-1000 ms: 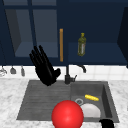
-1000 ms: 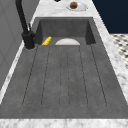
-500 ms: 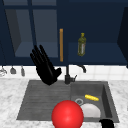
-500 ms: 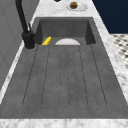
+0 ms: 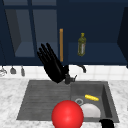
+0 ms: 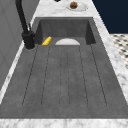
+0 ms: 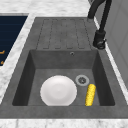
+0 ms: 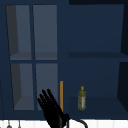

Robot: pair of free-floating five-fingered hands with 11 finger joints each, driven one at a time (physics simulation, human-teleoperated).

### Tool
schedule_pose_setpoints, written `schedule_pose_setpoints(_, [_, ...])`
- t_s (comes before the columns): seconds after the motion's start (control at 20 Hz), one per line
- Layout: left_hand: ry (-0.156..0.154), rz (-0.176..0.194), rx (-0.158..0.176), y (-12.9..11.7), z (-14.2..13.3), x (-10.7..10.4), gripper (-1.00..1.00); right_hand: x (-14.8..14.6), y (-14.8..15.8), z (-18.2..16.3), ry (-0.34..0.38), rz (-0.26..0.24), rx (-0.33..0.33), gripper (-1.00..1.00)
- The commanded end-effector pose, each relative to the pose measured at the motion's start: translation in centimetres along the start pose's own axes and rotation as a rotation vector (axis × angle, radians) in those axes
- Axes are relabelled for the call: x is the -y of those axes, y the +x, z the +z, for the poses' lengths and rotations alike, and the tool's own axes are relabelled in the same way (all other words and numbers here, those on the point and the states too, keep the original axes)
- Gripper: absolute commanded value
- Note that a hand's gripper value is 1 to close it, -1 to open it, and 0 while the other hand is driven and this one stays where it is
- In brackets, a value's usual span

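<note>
A: Where is the left hand (image 5: 53, 65)?
B: In the air above the sink (image 5: 25, 105), just left of the black tap (image 5: 68, 78), fingers straight and close together, holding nothing.

A: And the right hand (image 5: 107, 123)?
B: At the near right rim; I cannot tell how its fingers stand.

A: What lies in the basin?
B: A white plate (image 7: 58, 91) and a yellow corn cob (image 7: 90, 94) beside it, near the drain. A red ball (image 5: 67, 115) shows at the near edge
</note>
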Motion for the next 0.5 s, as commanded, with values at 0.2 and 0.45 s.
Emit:
schedule_pose_setpoints(0.2, [0.072,-0.039,-0.113,-0.6,-0.8,3.0,-1.0,0.0,0.0,0.0,0.0,0.0,0.0,0.0])
schedule_pose_setpoints(0.45, [0.115,-0.067,-0.099,-2.1,0.0,5.5,-1.0,0.0,0.0,0.0,0.0,0.0,0.0,0.0])
